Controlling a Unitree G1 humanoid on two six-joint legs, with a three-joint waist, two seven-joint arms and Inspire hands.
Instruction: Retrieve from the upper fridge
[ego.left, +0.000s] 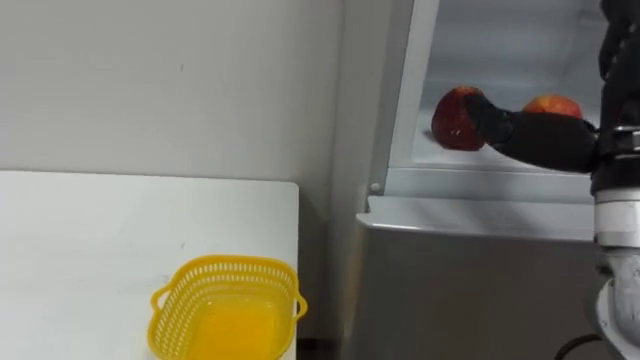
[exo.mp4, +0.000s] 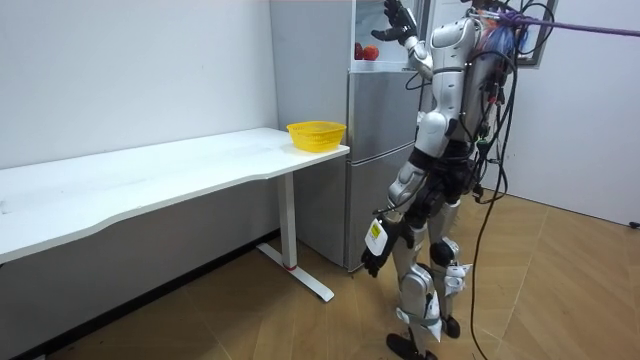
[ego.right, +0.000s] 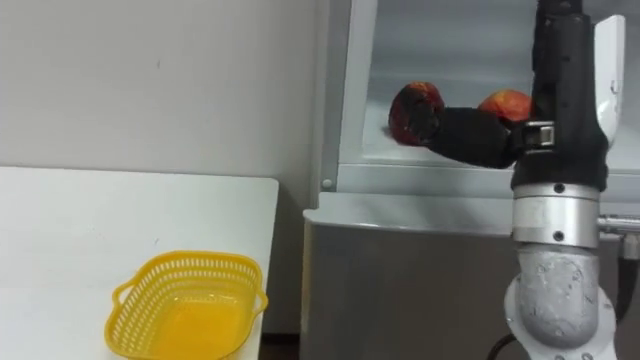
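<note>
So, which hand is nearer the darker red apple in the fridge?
Right. The right hand is right by the apple in the fridge; the left hand hangs by the thigh.

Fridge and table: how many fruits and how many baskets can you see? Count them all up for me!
Red fruits: 2, both in the fridge; one is by the robot hand, and one is behind it.
Yellow basket: 1, on the table.
Total: 3.
</note>
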